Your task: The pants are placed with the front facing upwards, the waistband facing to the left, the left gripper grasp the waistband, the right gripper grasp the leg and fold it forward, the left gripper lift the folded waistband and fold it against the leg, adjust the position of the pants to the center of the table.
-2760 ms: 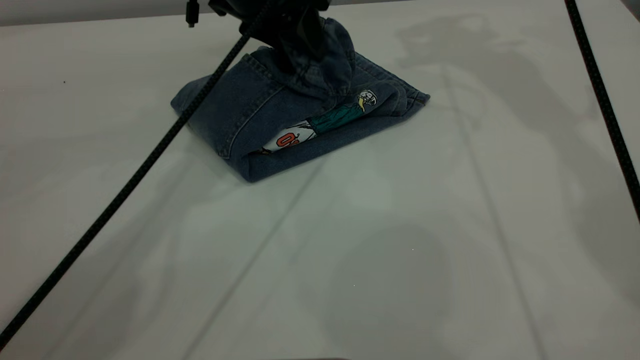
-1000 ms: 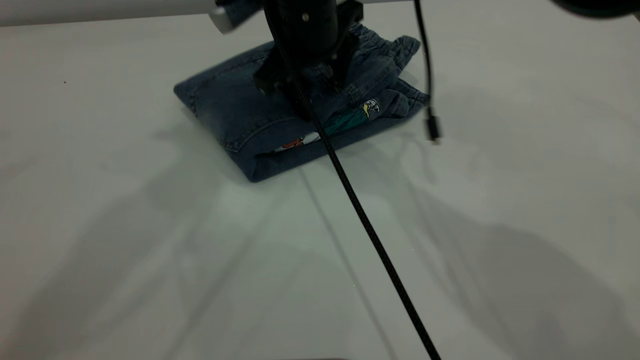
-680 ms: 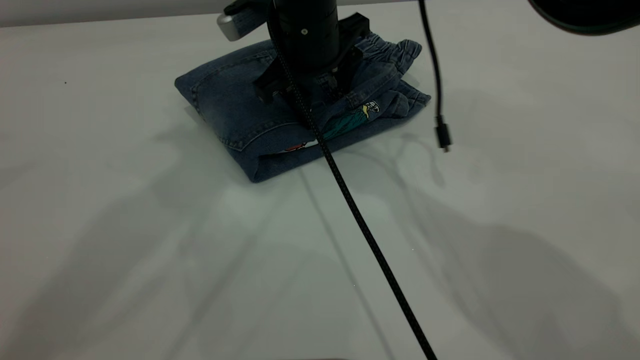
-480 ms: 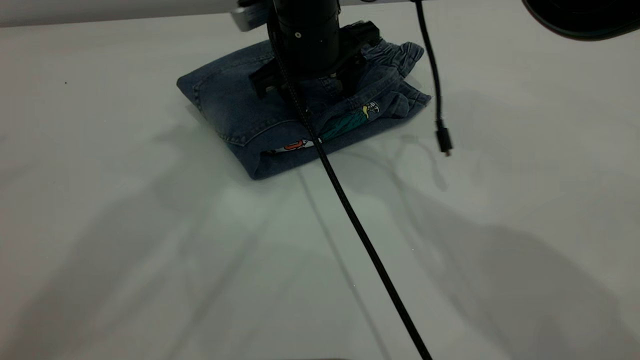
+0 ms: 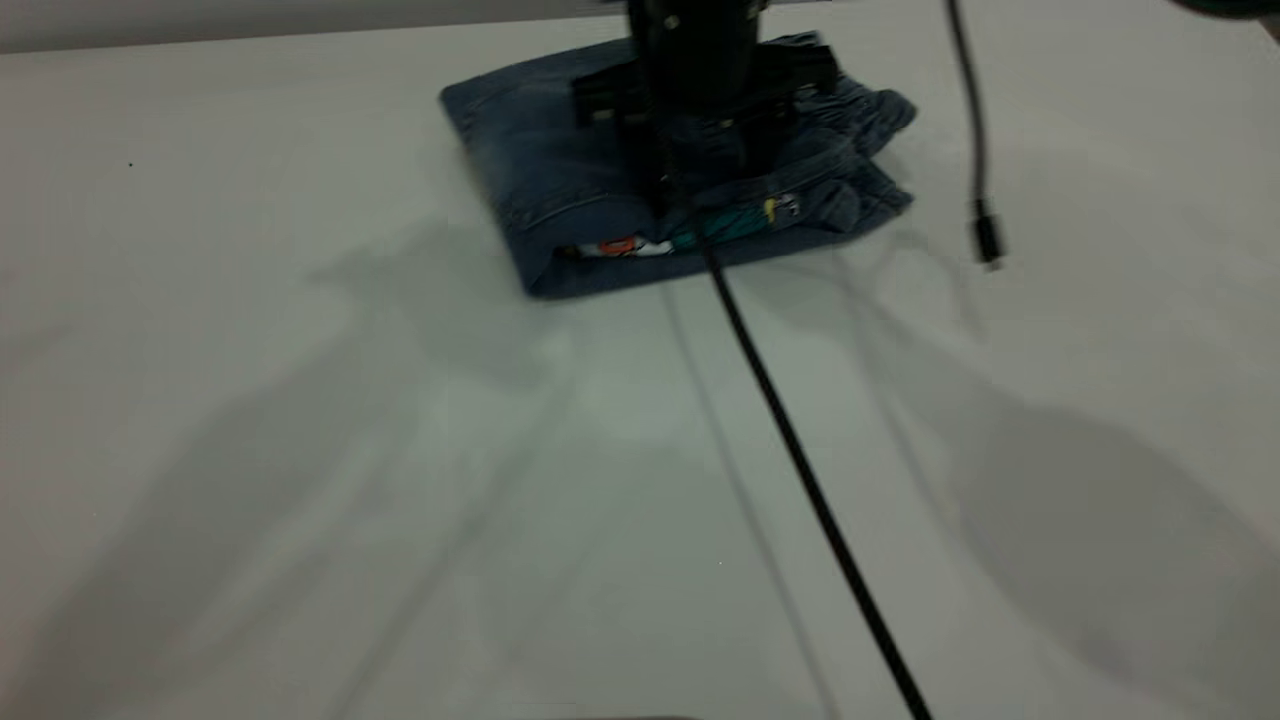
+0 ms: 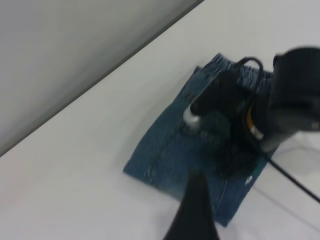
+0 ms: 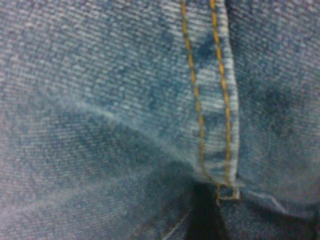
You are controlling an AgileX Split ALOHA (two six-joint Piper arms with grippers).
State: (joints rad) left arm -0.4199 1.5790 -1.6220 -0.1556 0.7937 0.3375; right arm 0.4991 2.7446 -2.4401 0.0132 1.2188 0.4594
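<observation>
The folded blue denim pants lie at the far middle of the white table, with a colourful print showing at the near fold. My right gripper stands straight down on top of them, part open and pressing on the denim. Its wrist view is filled with denim, and the creases run to the pressing fingertip. The left wrist view looks from a distance at the pants and at the right gripper with its silver module. My left gripper hangs away from the pants, above the table.
A thick black braided cable runs from the right gripper across the table to the near edge. A thin cable with a loose plug dangles to the right of the pants. The table's far edge lies just behind them.
The left gripper let go of the waistband and withdrew. The right gripper came down on the folded pants and has dragged them to the right, turning them slightly.
</observation>
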